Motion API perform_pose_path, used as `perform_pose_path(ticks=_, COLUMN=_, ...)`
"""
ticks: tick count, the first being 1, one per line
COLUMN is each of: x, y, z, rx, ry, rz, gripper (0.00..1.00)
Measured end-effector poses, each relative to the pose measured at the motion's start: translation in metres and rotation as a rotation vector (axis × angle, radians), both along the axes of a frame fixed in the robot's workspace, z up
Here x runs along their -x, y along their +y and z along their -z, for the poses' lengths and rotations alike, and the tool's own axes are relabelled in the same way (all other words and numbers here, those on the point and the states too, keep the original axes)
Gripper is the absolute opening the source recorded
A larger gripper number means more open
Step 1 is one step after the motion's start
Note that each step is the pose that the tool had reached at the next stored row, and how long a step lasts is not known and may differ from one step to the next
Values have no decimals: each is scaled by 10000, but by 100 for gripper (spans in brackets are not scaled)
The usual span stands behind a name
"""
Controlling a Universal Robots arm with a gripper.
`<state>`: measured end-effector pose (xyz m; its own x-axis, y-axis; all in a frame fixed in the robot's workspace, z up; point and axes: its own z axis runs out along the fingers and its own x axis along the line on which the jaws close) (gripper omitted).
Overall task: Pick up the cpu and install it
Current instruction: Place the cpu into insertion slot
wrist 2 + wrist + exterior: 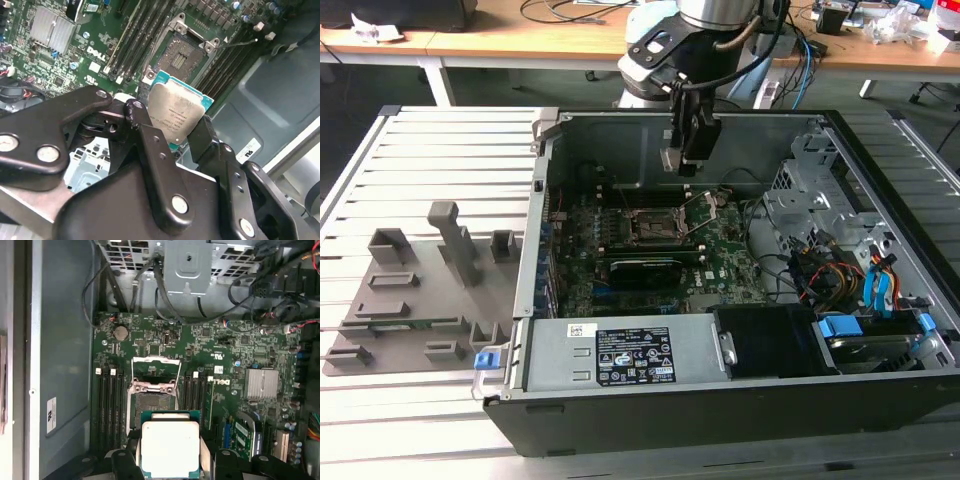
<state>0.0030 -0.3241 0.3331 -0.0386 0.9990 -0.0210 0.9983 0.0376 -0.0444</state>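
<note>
We see the open computer case lying on its side, and it holds everything the work concerns. Along its near wall sit a labelled power supply and a drive bay with blue tabs. The green motherboard covers the case floor, with a silver heatsink and rows of memory slots on it. Between those slots the dark, metal-framed socket lies open, its contact field bare.

Above the board, inside the case, hangs the gripper. Its black fingers are closed narrowly on two opposite edges of the cpu, whose silvery top faces the wrist cameras. In both wrist views the cpu is held in the air near the socket but apart from it.

The case rests on a slatted metal table. On the table, to the exterior view's left of the case, a grey fixture tray stands. Wooden desks strewn with cables line the room behind.
</note>
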Motion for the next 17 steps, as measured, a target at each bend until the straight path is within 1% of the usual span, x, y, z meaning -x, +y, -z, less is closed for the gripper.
perform_pose_path(ticks=1, x=0, y=0, z=0, rx=-35, ry=1, rz=43, gripper=55)
perform_pose_path(ticks=2, x=0, y=0, z=2, rx=-53, ry=-37, rz=61, gripper=55)
perform_pose_path(ticks=3, x=-1, y=0, z=3, rx=-54, ry=-116, rz=61, gripper=55)
perform_pose_path(ticks=8, x=3, y=0, z=8, rx=-50, ry=-117, rz=64, gripper=55)
perform_pose_path(ticks=13, x=16, y=0, z=73, rx=-52, ry=-118, rz=61, gripper=55)
perform_pose_path(ticks=17, x=17, y=0, z=106, rx=-52, ry=-118, rz=62, gripper=55)
